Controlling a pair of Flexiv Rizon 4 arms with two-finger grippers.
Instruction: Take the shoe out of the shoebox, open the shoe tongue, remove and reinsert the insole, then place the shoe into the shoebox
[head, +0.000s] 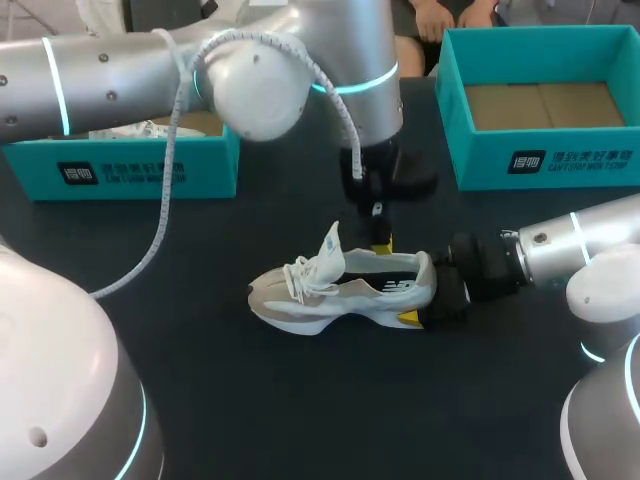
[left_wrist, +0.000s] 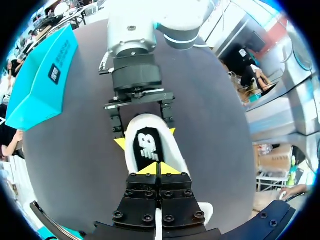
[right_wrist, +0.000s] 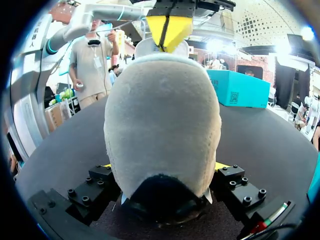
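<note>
A grey and white shoe (head: 340, 290) stands on its sole on the dark table, toe to the left, laces loose and tongue up. My left gripper (head: 381, 243) comes down from above, shut, with its yellow tips above the shoe's opening. In the left wrist view those tips (left_wrist: 156, 169) are above the black insole (left_wrist: 147, 150), which lies flat inside; a pinch on it is not visible. My right gripper (head: 425, 300) holds the heel from the right, one finger on each side. The heel (right_wrist: 162, 115) fills the gap in the right wrist view.
A teal shoebox (head: 130, 165) at the back left holds another white shoe (head: 130, 130). A second teal shoebox (head: 540, 160) stands open at the back right. My left arm's white cable (head: 165, 200) hangs over the table's left part.
</note>
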